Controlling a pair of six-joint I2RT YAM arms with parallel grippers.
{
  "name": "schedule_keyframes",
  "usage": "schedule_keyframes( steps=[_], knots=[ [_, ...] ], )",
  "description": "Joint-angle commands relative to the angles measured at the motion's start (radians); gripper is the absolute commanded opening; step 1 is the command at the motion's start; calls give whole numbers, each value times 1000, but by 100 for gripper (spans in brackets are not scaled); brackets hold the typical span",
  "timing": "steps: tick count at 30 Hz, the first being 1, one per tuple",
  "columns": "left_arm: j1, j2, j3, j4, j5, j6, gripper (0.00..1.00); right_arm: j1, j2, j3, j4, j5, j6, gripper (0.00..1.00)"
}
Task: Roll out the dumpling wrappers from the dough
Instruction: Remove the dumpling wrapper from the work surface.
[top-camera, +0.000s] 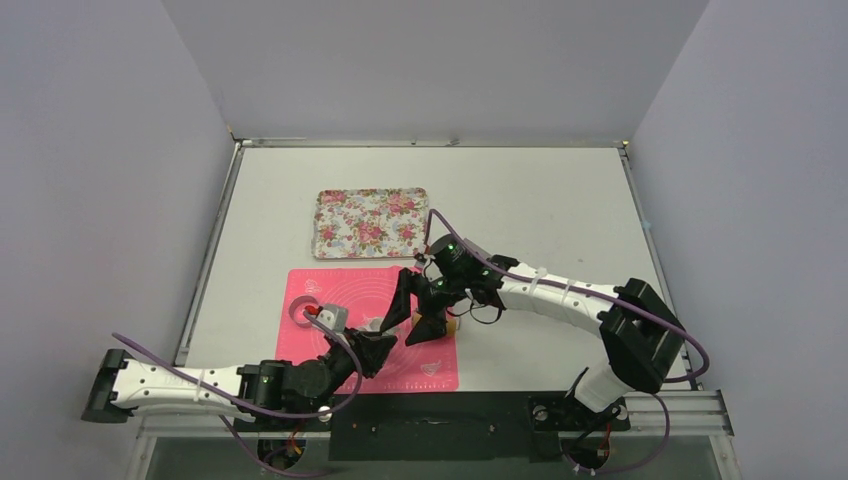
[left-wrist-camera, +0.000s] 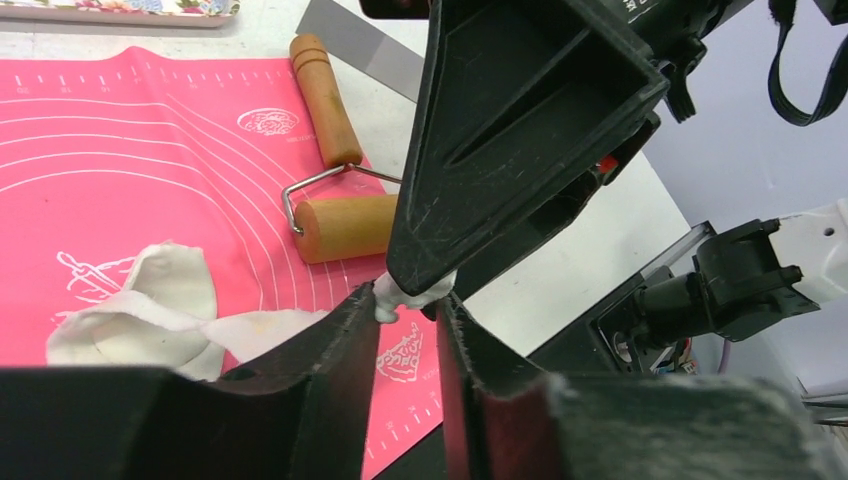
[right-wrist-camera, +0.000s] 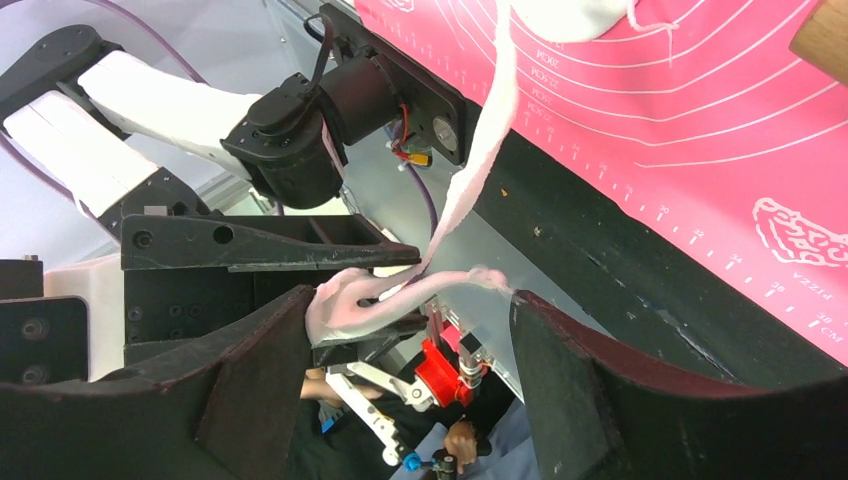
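Apparently the right gripper (right-wrist-camera: 410, 300) stands wide with a sticky dough strand (right-wrist-camera: 485, 150) clinging to one finger. The left gripper (left-wrist-camera: 408, 305), narrow, is set around its end, I think to pick it off; a real grip I cannot tell. The ragged dough (left-wrist-camera: 150, 310) lies on the pink mat (left-wrist-camera: 120, 150); no round wrapper shows. The grey table (top-camera: 540, 200) stands between lilac walls (top-camera: 90, 150).

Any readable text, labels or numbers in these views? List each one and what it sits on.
"PIZZA": pink mat, beside a printed drawing, upside down in the right wrist view.
"CM": same mat, at the ruler edge.
Ruler numbers and arc labels on the mat: too small to read.
Oval logos on the mat, left wrist view: blurred.
Rolling pin, floral tray: no text seen.
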Motion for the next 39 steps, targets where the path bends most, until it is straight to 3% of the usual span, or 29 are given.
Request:
schedule_keyframes(
  steps=[1,11,20,29,32,34,37,39],
  knots=[
    [4,29,34,82,-28,-12,19,6,-50,-19,59,11,28,66],
    [3,53,33,88,-7,-26,0,8,-53,-26,97,29,43,67],
    [4,122,30,154,27,-27,0,46,2,22,189,39,89,82],
    [4,164,32,166,42,-64,0,39,1,60,213,80,115,89],
    [3,137,47,101,45,-91,0,19,-23,54,201,100,103,89],
    [4,111,69,-4,56,-132,0,-7,-51,49,114,131,28,88],
    [2,84,93,-192,86,-225,1,-49,-100,58,-186,274,-122,88],
    [2,79,115,-298,123,-289,10,-90,-143,43,-306,363,-202,88]
  ],
)
